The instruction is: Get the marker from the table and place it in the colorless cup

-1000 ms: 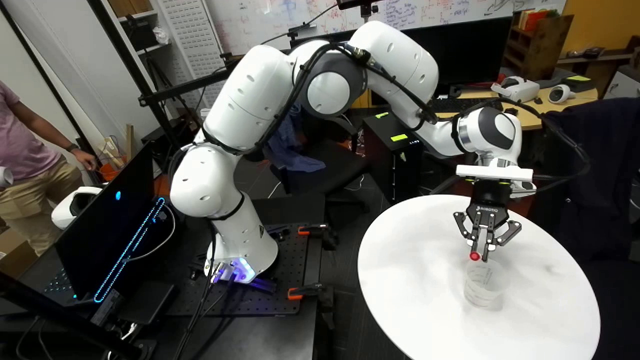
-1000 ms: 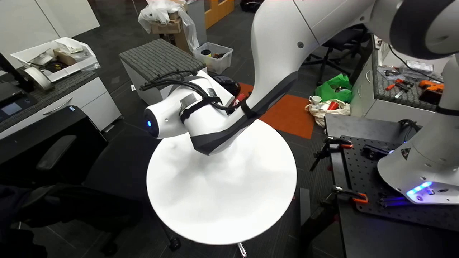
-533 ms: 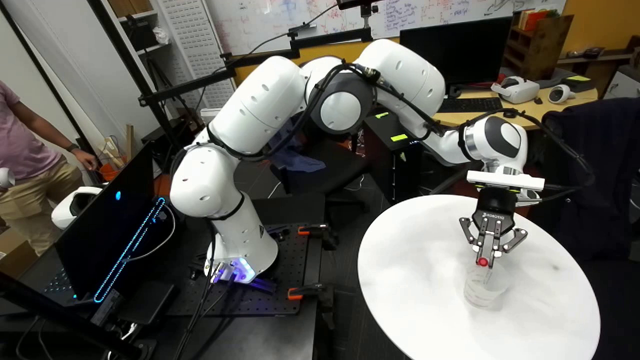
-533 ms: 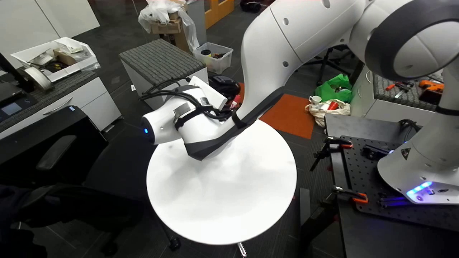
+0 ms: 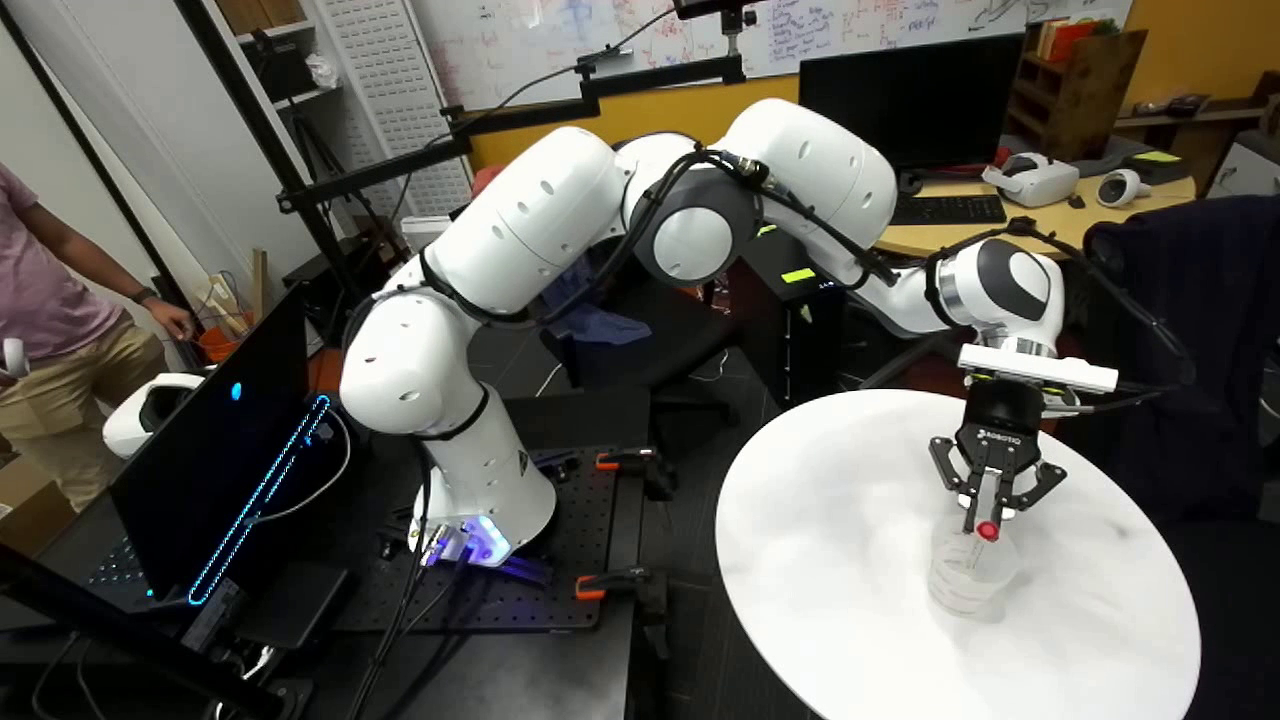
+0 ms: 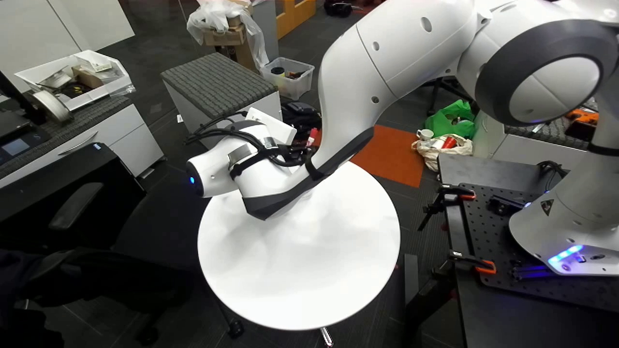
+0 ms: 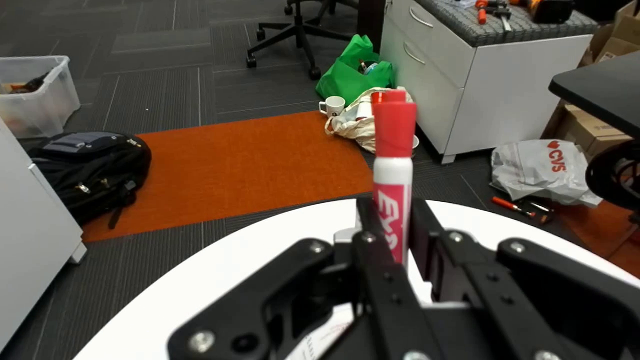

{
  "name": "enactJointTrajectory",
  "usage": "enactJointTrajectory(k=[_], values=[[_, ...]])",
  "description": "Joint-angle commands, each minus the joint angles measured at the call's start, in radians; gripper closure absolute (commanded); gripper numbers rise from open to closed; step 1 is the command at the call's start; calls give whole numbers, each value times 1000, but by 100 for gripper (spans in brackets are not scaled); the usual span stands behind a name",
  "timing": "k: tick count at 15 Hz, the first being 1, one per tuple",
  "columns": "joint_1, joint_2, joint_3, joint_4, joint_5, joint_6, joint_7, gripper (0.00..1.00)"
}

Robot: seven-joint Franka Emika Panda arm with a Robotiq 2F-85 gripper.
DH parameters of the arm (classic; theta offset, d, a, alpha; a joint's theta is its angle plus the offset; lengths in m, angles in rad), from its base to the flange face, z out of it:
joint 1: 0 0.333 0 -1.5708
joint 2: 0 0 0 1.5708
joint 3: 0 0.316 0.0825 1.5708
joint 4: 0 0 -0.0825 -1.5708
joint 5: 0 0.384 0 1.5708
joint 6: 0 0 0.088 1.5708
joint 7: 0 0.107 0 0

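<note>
Your black gripper [image 7: 393, 207] pinches the slim red-and-white plastic marker [image 7: 393, 177], likely light, stiff, slick, below its wrist-view twelve-o'clock cap [image 7: 395, 130]!

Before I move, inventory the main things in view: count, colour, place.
Table: 1, white, under gripper
Marker: 1, red and white, in gripper
Cup: 1, clear, on table
Monitor: 1, black, on tan desk
Whiteboard: 1, white, behind monitor
Laptop: 1, black, beside arm
Person: 1, pink shirt, near laptop
Green bag: 1, green, on floor
Mug: 1, white, near green bag
Backpack: 1, black, by orange mat
Gripper: 1, black, closed around marker
Arm: 1, white and grey, over table
</note>
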Motion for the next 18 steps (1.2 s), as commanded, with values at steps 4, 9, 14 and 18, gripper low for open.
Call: enactJointTrajectory(k=[4,9,14,18], values=[[3,60,7,91,-23,-73,-159,95],[9,91,2,130,-21,-90,-189,54],[16,111,-2,159,-19,-105,-192,19],[23,104,-7,164,-21,-124,-172,0]])
